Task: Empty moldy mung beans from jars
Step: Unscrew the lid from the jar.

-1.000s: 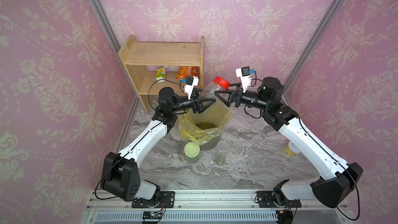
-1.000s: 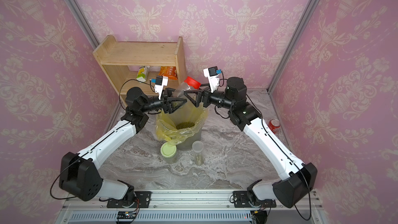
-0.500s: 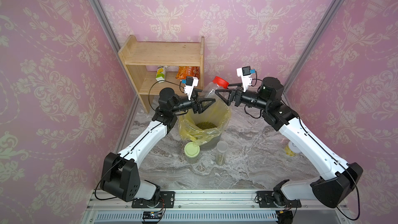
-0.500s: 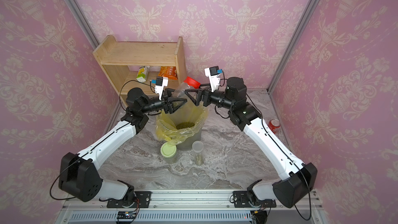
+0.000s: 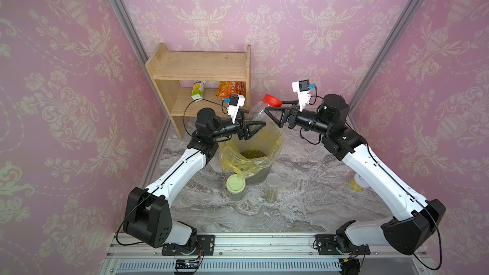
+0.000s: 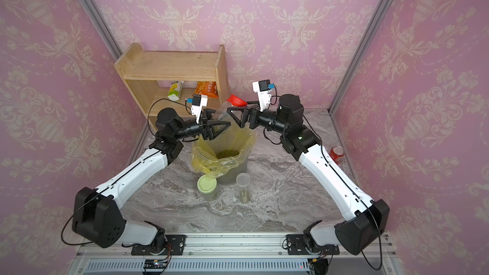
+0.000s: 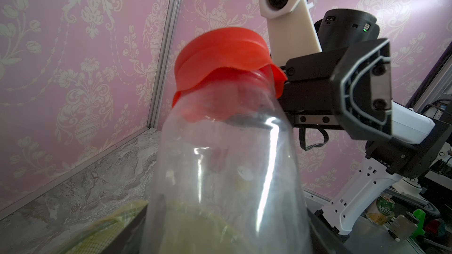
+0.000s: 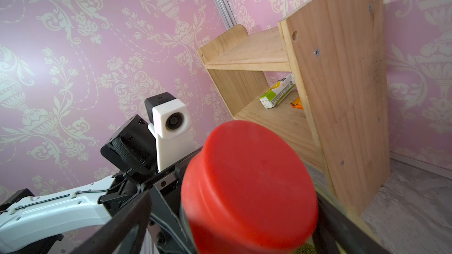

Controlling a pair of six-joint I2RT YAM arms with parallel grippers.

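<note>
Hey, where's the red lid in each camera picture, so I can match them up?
In a top view: red lid centre, just right of the wooden shelf.
In a top view: lid likewise beside the shelf.
Left wrist: lid upper middle, atop the jar; shelf unseen.
Right wrist: lid lower middle, shelf behind.
Shared landmark: the shelf.

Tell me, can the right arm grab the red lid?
Probably yes. The right gripper is open with its jaws either side of the red lid, nothing between, while the left gripper holds the jar.
</note>
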